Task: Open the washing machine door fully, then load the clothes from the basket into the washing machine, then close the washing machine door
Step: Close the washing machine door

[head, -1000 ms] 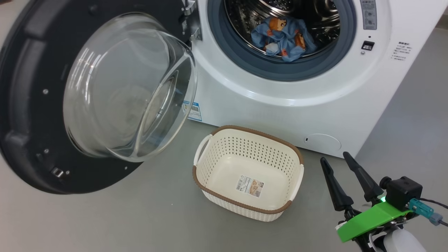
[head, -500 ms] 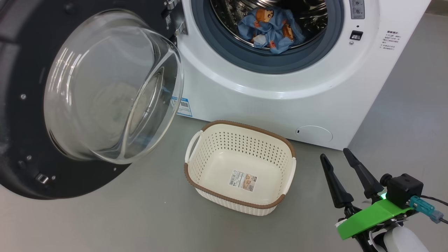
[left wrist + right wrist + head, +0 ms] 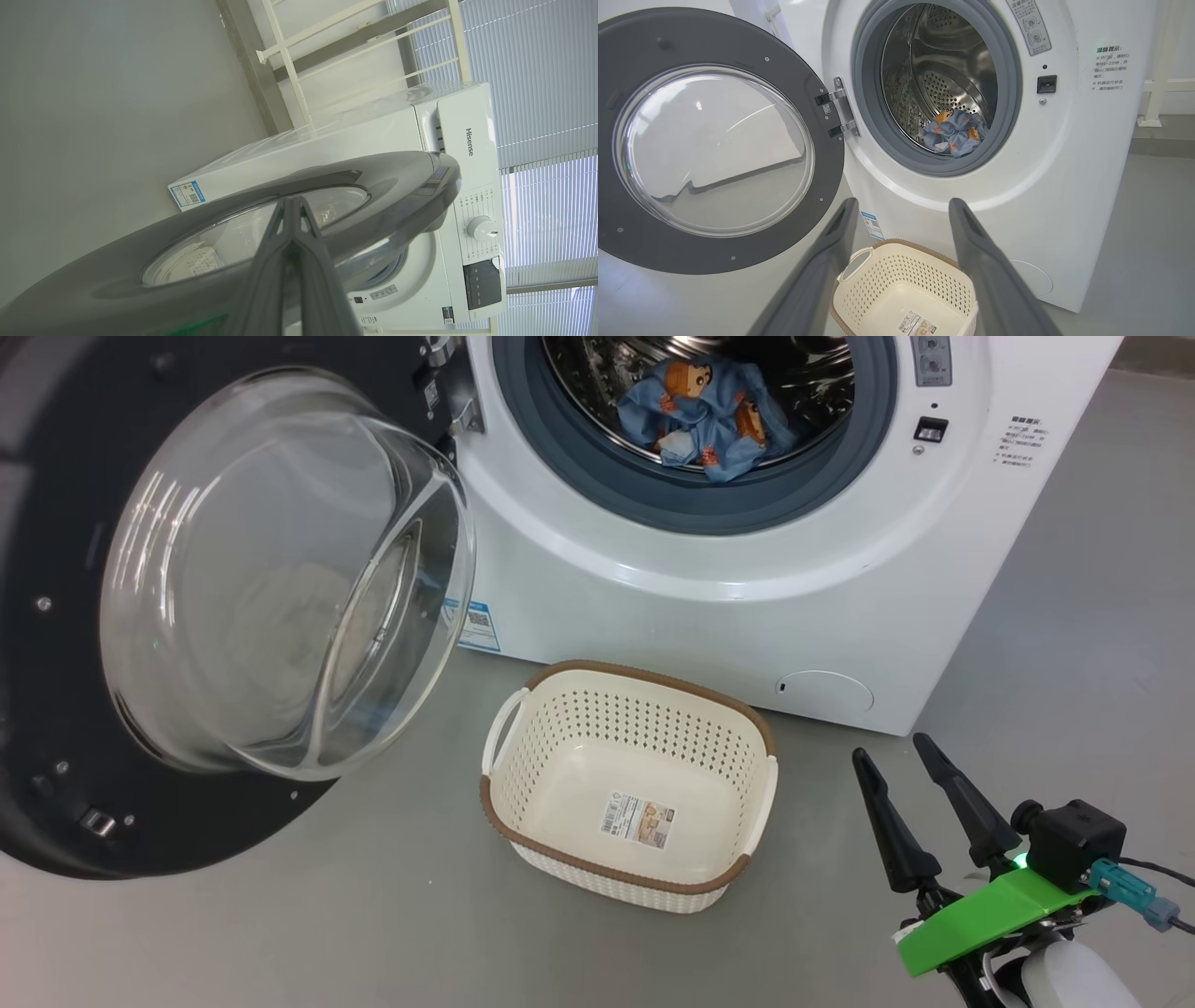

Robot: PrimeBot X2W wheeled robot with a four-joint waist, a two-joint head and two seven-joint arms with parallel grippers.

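Door (image 3: pixel 47 709) swung wide takes up the left of my head view, its inner side toward me, with the glass bowl (image 3: pixel 280 579) bulging out of the black ring. My left gripper (image 3: pixel 290 201) rises from the bottom middle of its wrist view with both fingers pressed together and nothing between them. Its tip lies over the door's glossy outer face in that frame, though I cannot tell whether it touches.

Right of the bowl, at the top of the head view, the hinge (image 3: pixel 448 401) joins the door to the washer (image 3: pixel 653 607). A blue sticker (image 3: pixel 476 623) shows low on the white front, just past the bowl's edge. Below that, at centre frame, the basket (image 3: pixel 607 889) stands upright on the grey floor (image 3: pixel 280 915), just in front of the washer, a paper label (image 3: pixel 638 819) on its bottom. Above it, at top centre, the clothes (image 3: pixel 705 420) lie bunched in the drum (image 3: pixel 597 373), just inside the grey-blue gasket (image 3: pixel 691 513).

Further right, a round white cap (image 3: pixel 824 693) sits low on the washer's front. At the lower right, my right gripper (image 3: pixel 889 748) has its two dark fingers spread wide, holding nothing. It hangs above the floor, near the basket's right side but apart from it.
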